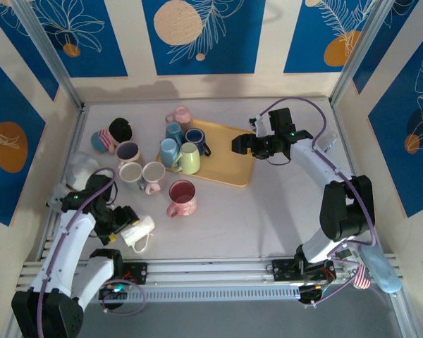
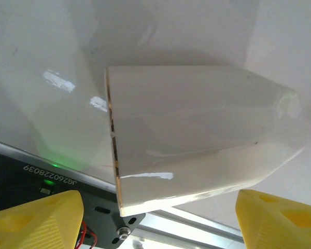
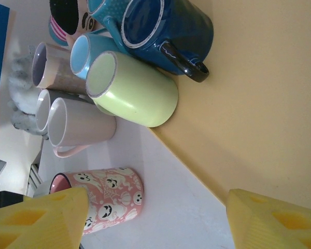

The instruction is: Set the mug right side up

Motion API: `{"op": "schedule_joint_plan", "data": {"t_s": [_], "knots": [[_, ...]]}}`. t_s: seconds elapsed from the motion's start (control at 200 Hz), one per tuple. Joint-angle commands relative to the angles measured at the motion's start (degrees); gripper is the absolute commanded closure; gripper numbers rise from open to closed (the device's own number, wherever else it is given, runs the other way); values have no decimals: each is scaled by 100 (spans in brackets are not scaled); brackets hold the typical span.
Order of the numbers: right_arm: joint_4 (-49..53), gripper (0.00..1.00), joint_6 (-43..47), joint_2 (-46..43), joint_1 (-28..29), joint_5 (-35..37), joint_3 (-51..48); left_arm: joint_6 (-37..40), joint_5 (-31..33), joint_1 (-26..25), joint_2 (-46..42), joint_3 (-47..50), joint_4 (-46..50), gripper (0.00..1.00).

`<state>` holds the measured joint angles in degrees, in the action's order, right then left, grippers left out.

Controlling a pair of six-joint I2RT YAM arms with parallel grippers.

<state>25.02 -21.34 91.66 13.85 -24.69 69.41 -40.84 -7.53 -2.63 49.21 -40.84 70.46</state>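
The left gripper (image 1: 122, 222) stands wide open, its yellow fingertips (image 2: 36, 220) spread either side of the white mug (image 1: 139, 229). The mug lies on its side at the near left of the worktop (image 1: 268, 211). The right gripper (image 1: 241, 144), also open and empty, hovers over the yellow tray (image 1: 229, 167), beside the clustered mugs (image 1: 176, 149).

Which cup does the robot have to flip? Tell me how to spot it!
Find the table's near left corner, at the left gripper. The white mug lies there on its side, all alone; the other mugs crowd farther back by the yellow tray.
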Motion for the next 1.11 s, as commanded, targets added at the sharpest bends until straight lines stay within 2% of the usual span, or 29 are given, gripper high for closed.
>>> {"op": "schedule_joint_plan", "data": {"t_s": [0.0, 0.265, 0.415, 0.58, 0.875, 1.045, 1.1], "knots": [[-5, 29, -74, 39, -14, -249, 160, -251, -188, 70, -77, 176, -218, 26], [12, 29, -105, 1, -20, -292, 206, -484, -243, 48, -186, 344, -765, 34], [12, 29, -134, 12, -14, -295, 187, -707, -712, -70, -274, 715, -1724, 41], [121, 30, -101, -25, -24, -248, 200, -842, -835, -382, -291, 926, -2414, 42], [201, 30, -169, 76, -7, -258, 394, -1048, -1091, -397, -729, 1360, -3150, 45], [251, 31, -183, 181, 36, -271, 503, -1158, -1099, -403, -1041, 1530, -3399, 54], [271, 31, -175, 192, 41, -261, 526, -1210, -1090, -404, -1122, 1563, -3474, 61]]}}
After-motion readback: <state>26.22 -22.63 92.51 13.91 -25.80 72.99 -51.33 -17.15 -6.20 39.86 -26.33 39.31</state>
